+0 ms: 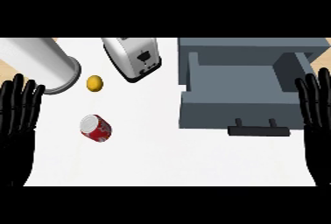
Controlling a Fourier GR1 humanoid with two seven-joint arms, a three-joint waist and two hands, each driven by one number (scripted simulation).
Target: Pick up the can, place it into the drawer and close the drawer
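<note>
Both hands, left (pixel 19 109) and right (pixel 315 109), rest spread at the edges, leaving red can (pixel 96 128) and open drawer (pixel 236 94) unobstructed.

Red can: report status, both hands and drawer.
Left hand, right hand open, resting at edges. Red can on white counter, untouched. Grey drawer open, path unobstructed.

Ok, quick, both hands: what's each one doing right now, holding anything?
Left hand: open, fingers straight, holding nothing, resting at the left edge.
Right hand: open, fingers straight, holding nothing, resting at the right edge.
</note>
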